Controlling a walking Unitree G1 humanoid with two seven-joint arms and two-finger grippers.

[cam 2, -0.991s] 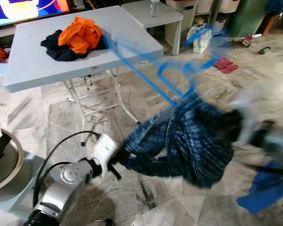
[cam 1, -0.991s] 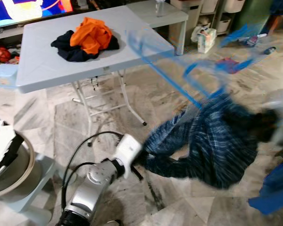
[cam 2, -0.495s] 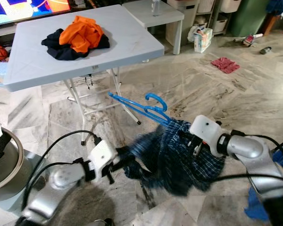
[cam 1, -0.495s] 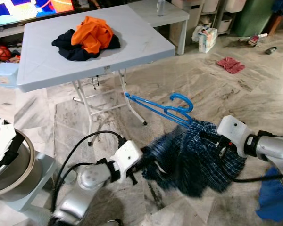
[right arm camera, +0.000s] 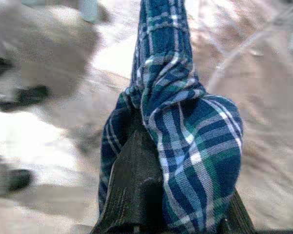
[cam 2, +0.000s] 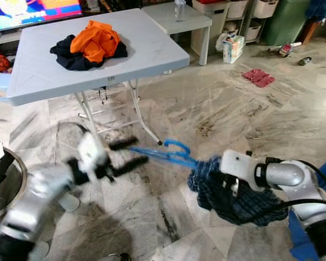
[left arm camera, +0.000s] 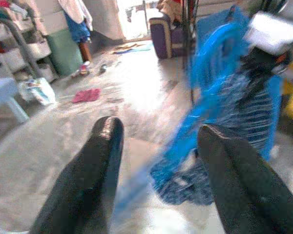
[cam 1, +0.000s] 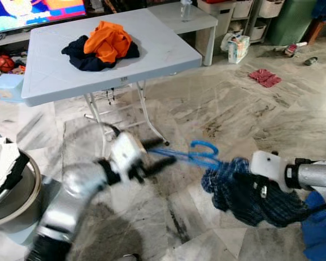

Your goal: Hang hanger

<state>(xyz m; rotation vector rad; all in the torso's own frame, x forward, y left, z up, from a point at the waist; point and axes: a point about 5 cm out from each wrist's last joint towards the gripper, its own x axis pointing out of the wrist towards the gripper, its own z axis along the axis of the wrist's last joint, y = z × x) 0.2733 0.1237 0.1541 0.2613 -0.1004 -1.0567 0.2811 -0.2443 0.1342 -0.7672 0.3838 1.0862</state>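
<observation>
Left eye view shows your right gripper (cam 1: 259, 187) clamped on the plaid shirt (cam 1: 250, 190), low over the floor (cam 1: 228, 109), so the blue hanger (cam 1: 190, 156) juts toward your spread-fingered, empty left gripper (cam 1: 152, 155).

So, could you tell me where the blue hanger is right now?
The blue hanger is low over the marble floor, between the open left gripper and the plaid shirt bunched in the right gripper, in front of the folding table's right end.
</observation>
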